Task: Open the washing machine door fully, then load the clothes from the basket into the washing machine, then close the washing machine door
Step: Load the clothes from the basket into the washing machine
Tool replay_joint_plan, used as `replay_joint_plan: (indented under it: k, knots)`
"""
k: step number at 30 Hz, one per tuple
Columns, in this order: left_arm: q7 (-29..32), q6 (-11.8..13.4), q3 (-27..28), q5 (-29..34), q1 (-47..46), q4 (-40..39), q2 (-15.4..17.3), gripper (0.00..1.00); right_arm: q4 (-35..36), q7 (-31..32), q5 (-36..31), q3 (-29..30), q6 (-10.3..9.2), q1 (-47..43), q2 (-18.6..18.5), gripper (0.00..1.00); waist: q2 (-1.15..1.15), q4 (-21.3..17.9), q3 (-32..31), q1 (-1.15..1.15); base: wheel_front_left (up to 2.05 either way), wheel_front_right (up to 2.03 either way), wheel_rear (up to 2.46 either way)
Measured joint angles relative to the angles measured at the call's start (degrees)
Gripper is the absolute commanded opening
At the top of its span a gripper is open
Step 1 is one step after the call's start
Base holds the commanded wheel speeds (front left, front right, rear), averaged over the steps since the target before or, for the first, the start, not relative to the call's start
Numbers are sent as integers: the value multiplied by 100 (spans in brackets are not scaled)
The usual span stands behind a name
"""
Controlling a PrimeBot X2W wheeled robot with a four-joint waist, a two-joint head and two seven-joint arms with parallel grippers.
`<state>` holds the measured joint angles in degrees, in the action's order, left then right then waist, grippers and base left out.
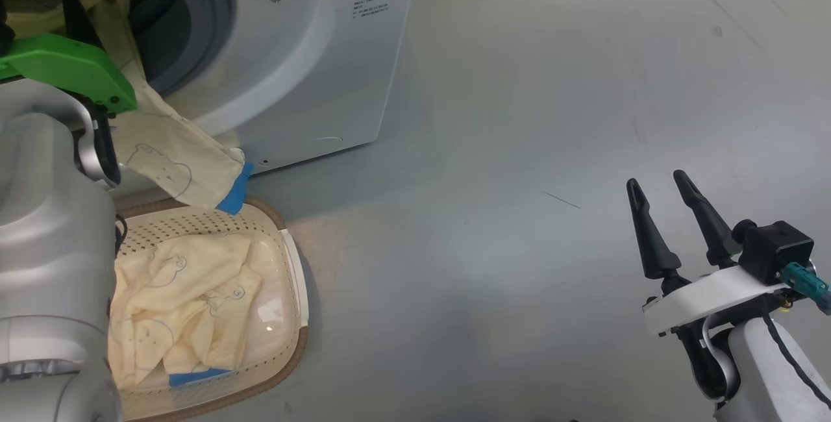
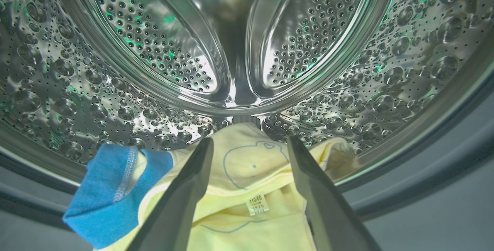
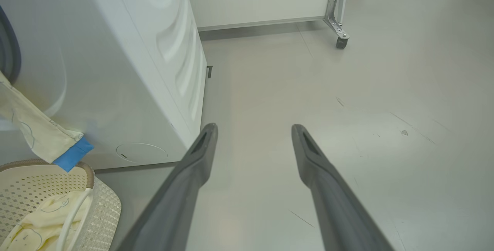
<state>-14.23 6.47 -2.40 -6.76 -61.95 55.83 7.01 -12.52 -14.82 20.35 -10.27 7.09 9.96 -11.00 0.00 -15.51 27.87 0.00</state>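
Note:
The washing machine (image 1: 337, 71) stands at the upper left with its mouth uncovered; its door is out of view. My left gripper (image 2: 251, 139) is open inside the steel drum (image 2: 154, 50), fingers astride a cream garment (image 2: 247, 173) on the drum's lip. That garment (image 1: 175, 162) trails out over the machine's front, its blue cuff (image 1: 235, 191) hanging above the basket (image 1: 295, 279). More cream clothes (image 1: 188, 298) lie in the basket. One dark finger (image 1: 70, 6) of my left gripper shows at the mouth. My right gripper (image 1: 656, 178) stands open over bare floor, nothing between its fingers.
Grey floor (image 1: 519, 149) stretches to the right of the machine. In the right wrist view, the open right gripper (image 3: 253, 126) points along the machine's side (image 3: 127, 69) toward a white panel on a caster wheel (image 3: 341, 42). The basket (image 3: 104, 204) sits against the machine's foot.

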Motion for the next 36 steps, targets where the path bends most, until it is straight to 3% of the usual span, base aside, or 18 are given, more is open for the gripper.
replay_joint_plan:
  k: [14, 24, 36]
  knots:
    - [-21, 18, 55, -199, 358, -482, -504, 100, 83, 0, -1, 377, 0, 53, -18, 100, 0, 416, -13, 0, 0, 0, 0]
    - [-43, -2, -41, -255, 1246, -1012, -527, 100, 93, 0, -2, 354, 0, 112, 29, 100, 0, 673, -31, 0, 0, 0, 0]
    - [-43, -69, -167, -271, 2190, -1678, -537, 100, 68, 0, -22, 256, 0, 152, 98, 100, 0, 640, -161, 0, 0, 0, 0]
